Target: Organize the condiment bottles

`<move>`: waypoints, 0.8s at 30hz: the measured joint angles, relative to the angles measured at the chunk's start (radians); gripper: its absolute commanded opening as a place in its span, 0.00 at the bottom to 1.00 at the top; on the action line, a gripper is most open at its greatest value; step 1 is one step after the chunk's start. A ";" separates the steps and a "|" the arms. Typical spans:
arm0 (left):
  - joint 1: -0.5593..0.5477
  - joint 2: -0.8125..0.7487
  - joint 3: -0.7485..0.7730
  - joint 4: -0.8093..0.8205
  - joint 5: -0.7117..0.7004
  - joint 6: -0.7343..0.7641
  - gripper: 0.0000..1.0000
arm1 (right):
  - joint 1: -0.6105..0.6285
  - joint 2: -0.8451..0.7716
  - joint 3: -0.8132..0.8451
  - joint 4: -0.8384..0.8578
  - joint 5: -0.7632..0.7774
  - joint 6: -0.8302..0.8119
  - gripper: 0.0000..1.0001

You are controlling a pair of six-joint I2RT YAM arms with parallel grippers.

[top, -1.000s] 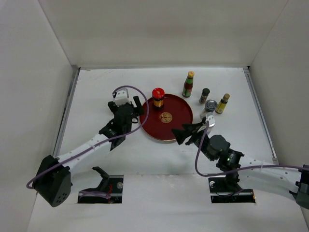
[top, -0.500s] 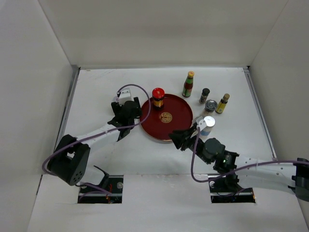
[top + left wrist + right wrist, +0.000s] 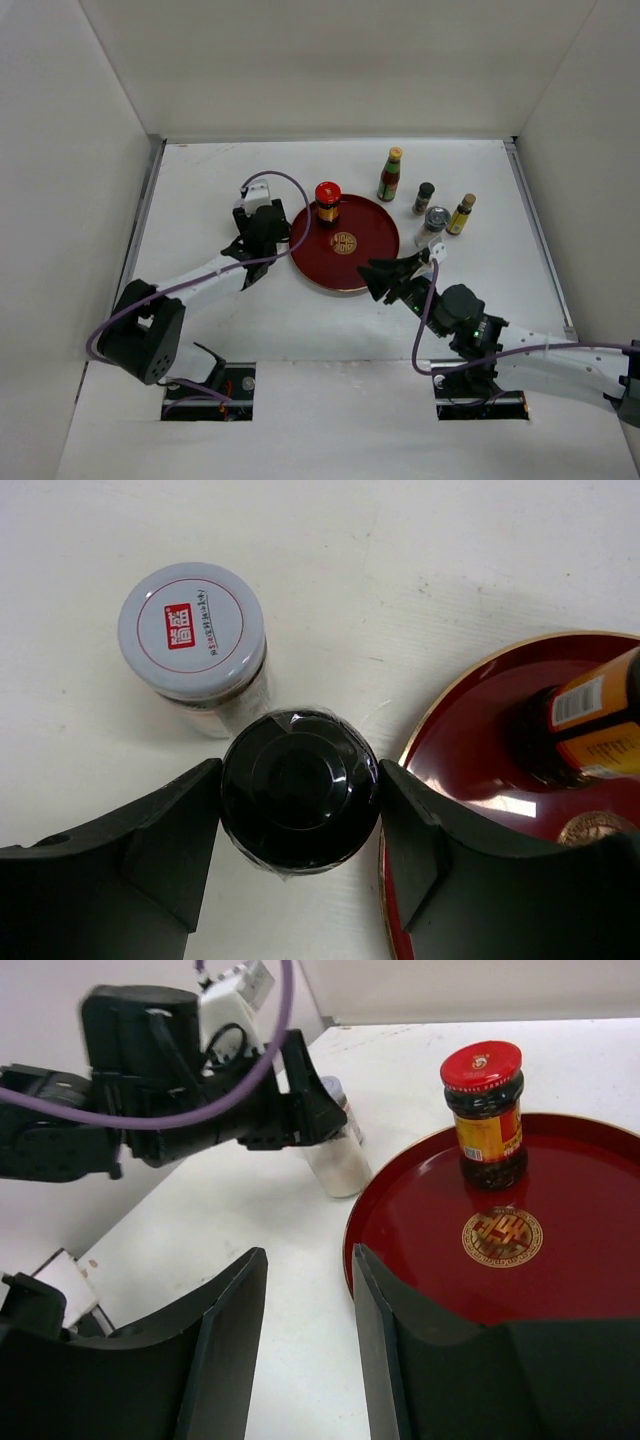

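Note:
My left gripper [image 3: 300,775] is shut on a black-capped bottle [image 3: 300,795] standing on the table just left of the red tray [image 3: 470,740]; both fingers press its cap. A white-lidded jar [image 3: 190,630] stands right behind it. From above, the left gripper [image 3: 262,232] sits at the tray's left edge. A red-capped jar [image 3: 327,203] stands on the tray [image 3: 370,225]. My right gripper [image 3: 308,1260] hangs open over bare table by the tray's near rim [image 3: 560,1290], with nothing between its fingers.
Right of the tray stand a red-sauce bottle with a yellow-green cap [image 3: 390,175], a small black-capped bottle [image 3: 424,197], a silver-lidded jar [image 3: 435,220] and a yellow bottle with a tan cap [image 3: 460,214]. White walls enclose the table on three sides.
The left gripper moved in beside the tray and closed on the black-capped bottle. The right gripper stayed by the tray's near rim.

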State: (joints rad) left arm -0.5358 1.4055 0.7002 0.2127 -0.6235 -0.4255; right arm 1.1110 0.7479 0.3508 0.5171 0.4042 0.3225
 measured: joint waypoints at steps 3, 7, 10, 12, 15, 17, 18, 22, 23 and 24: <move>-0.037 -0.093 -0.002 -0.035 -0.024 0.006 0.35 | 0.000 0.003 0.000 0.002 0.000 0.004 0.50; -0.133 -0.222 0.000 -0.014 -0.068 0.019 0.35 | -0.006 0.004 -0.002 0.006 0.001 0.012 0.59; -0.202 -0.229 0.023 0.003 -0.084 0.026 0.35 | -0.021 0.001 -0.008 0.010 0.004 0.018 0.61; -0.236 -0.185 0.047 0.019 -0.083 0.027 0.35 | -0.035 -0.003 -0.008 0.009 0.006 0.023 0.61; -0.252 -0.085 0.084 0.039 -0.069 0.027 0.35 | -0.045 -0.015 -0.010 0.013 0.008 0.029 0.62; -0.252 -0.011 0.103 0.045 -0.061 0.027 0.35 | -0.050 -0.021 -0.016 0.014 0.008 0.033 0.62; -0.252 0.019 0.109 0.046 -0.058 0.027 0.35 | -0.051 -0.022 -0.019 0.014 0.008 0.035 0.62; -0.249 0.129 0.127 0.050 -0.047 0.029 0.36 | -0.051 -0.021 -0.023 0.014 0.008 0.040 0.62; -0.248 0.150 0.128 0.057 -0.045 0.030 0.38 | -0.051 -0.021 -0.023 0.014 0.007 0.040 0.62; -0.246 0.171 0.128 0.066 -0.045 0.030 0.39 | -0.051 -0.021 -0.023 0.014 0.007 0.040 0.62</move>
State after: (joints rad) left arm -0.7818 1.5761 0.8284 0.2787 -0.6685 -0.3958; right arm 1.0595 0.7269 0.3275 0.5312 0.4114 0.3630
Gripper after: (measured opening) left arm 0.578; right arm 0.620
